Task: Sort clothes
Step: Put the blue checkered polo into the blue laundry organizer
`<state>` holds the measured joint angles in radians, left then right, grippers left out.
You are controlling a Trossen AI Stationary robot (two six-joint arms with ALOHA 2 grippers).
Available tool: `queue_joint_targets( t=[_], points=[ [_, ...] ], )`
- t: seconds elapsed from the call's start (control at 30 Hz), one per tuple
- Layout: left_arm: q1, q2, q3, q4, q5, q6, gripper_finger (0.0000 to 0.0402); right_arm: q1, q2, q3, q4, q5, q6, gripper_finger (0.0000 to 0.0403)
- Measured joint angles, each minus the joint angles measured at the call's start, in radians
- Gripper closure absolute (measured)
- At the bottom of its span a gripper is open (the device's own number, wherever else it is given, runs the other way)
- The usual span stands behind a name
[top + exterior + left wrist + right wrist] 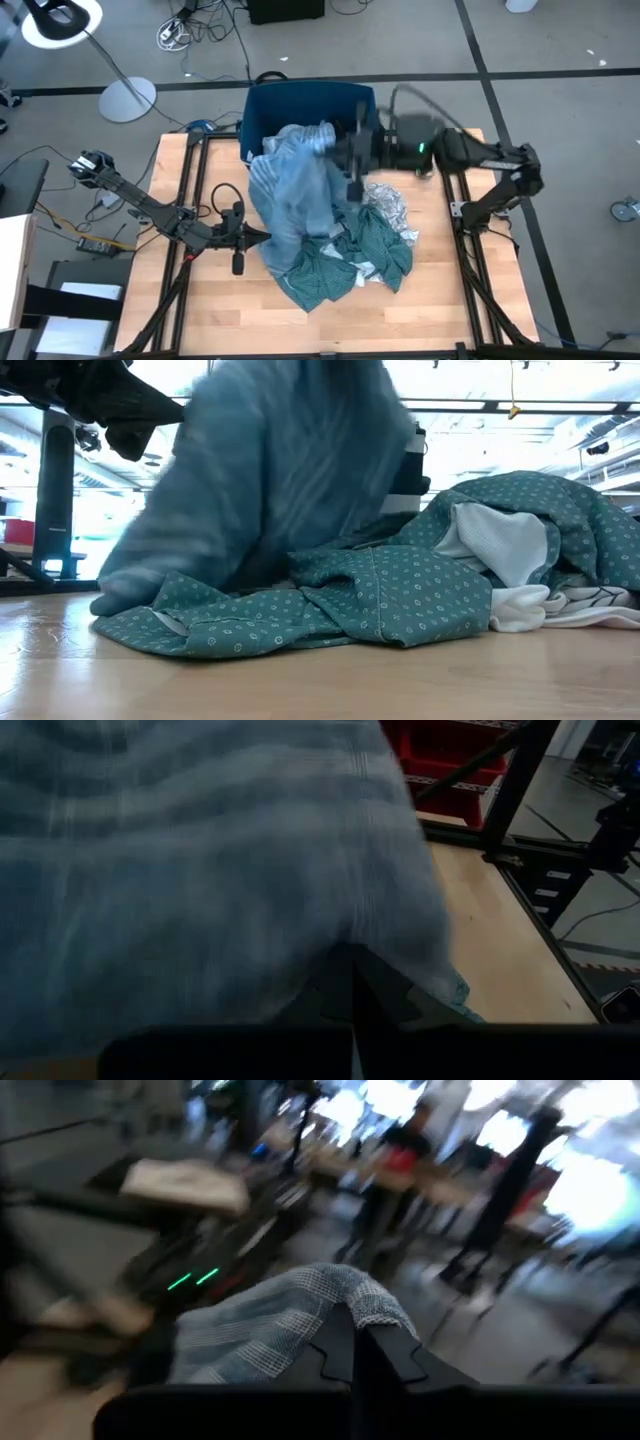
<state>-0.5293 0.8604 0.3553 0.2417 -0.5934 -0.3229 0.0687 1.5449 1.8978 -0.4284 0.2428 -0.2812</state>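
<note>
From above, a dark blue bin [300,105] stands at the table's [450,310] far edge. A light blue shirt [295,195] is draped from the bin's near rim down onto the wood, its lower part lying over a teal patterned cloth [360,265] spread toward the near side. A white-and-grey patterned cloth [392,208] lies just right of the shirt. The right gripper [335,148] reaches in from the right, its arm stretched level toward the bin, fingers clenched on the shirt's upper end. The left gripper [262,236] comes from the left, well above the table, fingers closed at the shirt's left edge; whether it holds cloth cannot be told there.

At table height, the lifted shirt [290,470] rises as a tall blurred mass, blocking the room behind. The teal cloth [400,595] lies crumpled across the table, and a white piece [505,550] shows within its folds on the right.

From the left wrist, the shirt [200,870] fills nearly everything, pressed against the closed fingers [352,990].

From the right wrist, the closed fingers [350,1345] pinch a fold of the shirt [290,1320]; the room beyond is blurred.
</note>
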Motion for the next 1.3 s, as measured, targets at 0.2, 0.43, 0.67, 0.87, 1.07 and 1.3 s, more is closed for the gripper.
queue_joint_targets(
  t=[0.2,0.43,0.67,0.87,1.07,1.3],
  points=[
    [0.0,0.0,0.0,-0.002,0.0,0.001,0.04,-0.125,0.168,0.314,0.078,-0.043,-0.15,0.0402],
    [0.0,0.0,0.0,-0.014,0.0,0.006,0.04,-0.275,0.301,0.419,0.426,-0.265,-0.193,0.0402],
    [0.0,0.0,0.0,-0.029,0.0,0.006,0.04,-0.414,0.349,0.419,0.205,-0.187,-0.106,0.0402],
    [0.0,0.0,0.0,-0.032,0.0,0.006,0.04,-0.491,0.365,0.419,-0.191,-0.18,0.08,0.0393],
    [0.0,0.0,0.0,-0.027,0.0,0.005,0.04,-0.531,0.387,0.392,-0.547,-0.188,0.203,0.0381],
    [0.0,0.0,0.0,-0.024,0.0,0.005,0.04,-0.531,0.397,0.193,-0.625,-0.284,0.27,0.0361]
  ],
)
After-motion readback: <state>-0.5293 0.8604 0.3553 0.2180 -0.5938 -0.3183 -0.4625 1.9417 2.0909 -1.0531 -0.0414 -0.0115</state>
